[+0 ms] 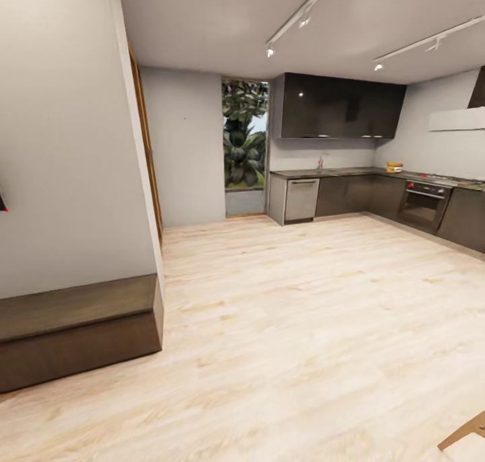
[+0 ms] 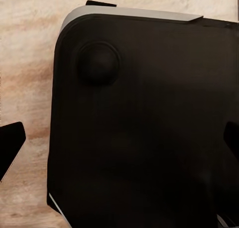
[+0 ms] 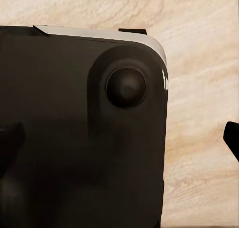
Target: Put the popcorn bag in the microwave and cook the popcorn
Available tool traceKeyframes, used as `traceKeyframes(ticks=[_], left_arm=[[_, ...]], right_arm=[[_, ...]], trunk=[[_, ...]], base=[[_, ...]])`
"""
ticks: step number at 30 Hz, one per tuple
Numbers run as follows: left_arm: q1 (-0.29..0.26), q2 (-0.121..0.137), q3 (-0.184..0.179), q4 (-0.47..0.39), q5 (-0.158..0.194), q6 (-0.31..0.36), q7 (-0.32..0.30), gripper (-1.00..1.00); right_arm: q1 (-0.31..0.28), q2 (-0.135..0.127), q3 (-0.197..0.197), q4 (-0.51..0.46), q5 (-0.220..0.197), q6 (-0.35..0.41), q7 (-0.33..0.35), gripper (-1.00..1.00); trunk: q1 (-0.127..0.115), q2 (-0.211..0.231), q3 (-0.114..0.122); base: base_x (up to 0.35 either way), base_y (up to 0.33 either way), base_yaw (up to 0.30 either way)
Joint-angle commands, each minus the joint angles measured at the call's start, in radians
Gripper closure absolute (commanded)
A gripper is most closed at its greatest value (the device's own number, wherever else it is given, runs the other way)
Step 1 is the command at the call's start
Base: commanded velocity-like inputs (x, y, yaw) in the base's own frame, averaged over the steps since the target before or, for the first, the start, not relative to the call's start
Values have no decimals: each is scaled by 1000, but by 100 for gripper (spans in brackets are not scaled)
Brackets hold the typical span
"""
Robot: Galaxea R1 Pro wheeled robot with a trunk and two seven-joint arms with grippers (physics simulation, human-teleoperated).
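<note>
Across a wide stretch of pale wood floor (image 1: 303,327), the kitchen sits in the far right corner of the room. A long grey surface (image 1: 350,173) runs along the back wall and turns the corner, topping dark cabinets (image 1: 350,196). Something small and yellowish (image 1: 395,167) stands on that surface near the corner; it is too far off to tell whether it is the popcorn bag. A steel oven (image 1: 423,206) with a bar handle is built in under the right-hand run, and a steel-fronted appliance (image 1: 301,199) closes the left end of the cabinets. Dark glossy wall cupboards (image 1: 340,106) hang above. Left of them a tall window (image 1: 244,145) looks out on green plants. Close by on the left, a low dark wooden bench (image 1: 74,327) juts from a plain white wall (image 1: 67,132).

In the left wrist view, black fingertips (image 2: 11,144) of the left hand (image 2: 119,146) show at both edges of the picture, spread wide apart with nothing between them but the robot's black base (image 2: 149,128) and the floor beyond. In the right wrist view, the right hand (image 3: 119,138) is likewise spread wide and holds nothing, one dark fingertip (image 3: 232,138) showing at the picture's edge above the floor.
</note>
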Motion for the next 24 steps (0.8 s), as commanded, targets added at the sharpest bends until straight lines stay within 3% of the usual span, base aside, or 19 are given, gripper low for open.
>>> traceKeyframes(ticks=[1,24], left_arm=[[0,0,6,-1,6,-2,1,-100],[0,2,6,-1,6,-2,1,-100]], right_arm=[[0,0,-2,1,3,-4,0,-100],[0,0,-3,2,2,-3,3,-100]], trunk=[[0,0,-1],[0,0,-1]], base=[[0,0,-250],[0,0,-258]])
